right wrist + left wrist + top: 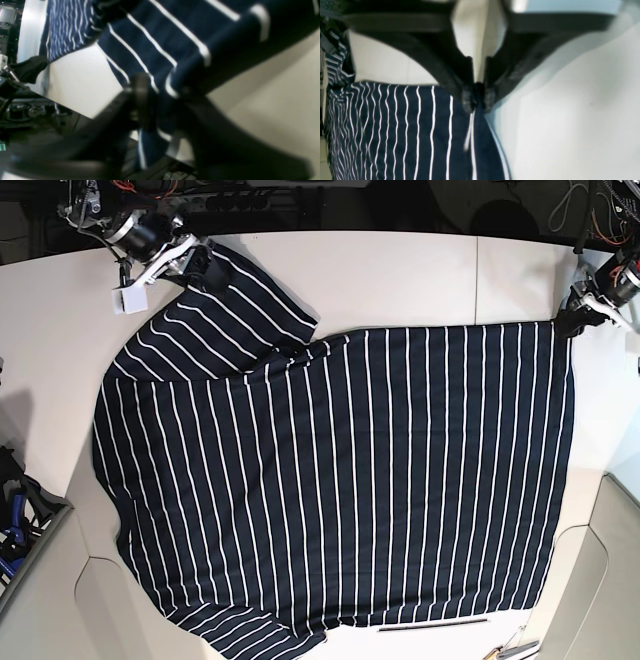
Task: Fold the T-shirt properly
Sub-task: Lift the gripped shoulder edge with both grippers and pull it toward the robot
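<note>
Pinched cloth fills both wrist views: the left gripper (478,96) clamps the T-shirt (340,490) hem corner, the right gripper (160,100) a sleeve. It lies spread across the white bench (400,270), corners at the far edge.

The shirt (340,480) covers most of my desk (400,275), from the far edge down over the near edge. Bare desk lies open along the far edge between my two grippers, and in a strip along the left edge. My left gripper (572,320) pinches cloth at the far right corner, my right gripper (195,260) at the far left.
</note>
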Tool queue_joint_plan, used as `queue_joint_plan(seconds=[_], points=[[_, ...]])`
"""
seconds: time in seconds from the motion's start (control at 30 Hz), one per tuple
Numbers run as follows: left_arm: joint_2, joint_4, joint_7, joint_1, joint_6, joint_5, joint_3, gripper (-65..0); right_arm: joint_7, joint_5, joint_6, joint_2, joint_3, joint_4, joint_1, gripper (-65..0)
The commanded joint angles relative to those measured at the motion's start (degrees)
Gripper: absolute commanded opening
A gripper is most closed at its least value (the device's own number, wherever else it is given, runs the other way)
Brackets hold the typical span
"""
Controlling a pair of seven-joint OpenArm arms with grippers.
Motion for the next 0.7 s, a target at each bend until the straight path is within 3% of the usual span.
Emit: queue_joint_plan(seconds=[0.0,0.03,0.33,0.47,0.67], points=[[-0.8,0.2,0.2,0.3,0.5,0.8,-0.1,-63.2,0.7,0.9,1.3,0.3,0.1,0.8,-0.1,-61.2],[-0.8,0.2,-0.3,0.3,0.5,0.8,-0.1,-65.0,0.7,1.0,1.3,0.3,0.1,0.8,-0.1,-65.0],[-1.3,2.7,-0.3,0.4,0.5,0.5,-2.1,-65.0,-1.9,1.0,2.3,0.3,1.3,2.8,-0.3,-65.0],[-1.2,5.3,5.6,0.6,0.5,-2.1,-7.0,-65.0,-7.0,3.3,2.3,0.3,4.1,6.4,-1.0,-65.0],[-1.4,7.9,11.6,2.0,0.5,-10.3,-12.9,-65.0,-7.5,6.1,2.3,0.3,6.5,12.7,-5.4,-65.0]])
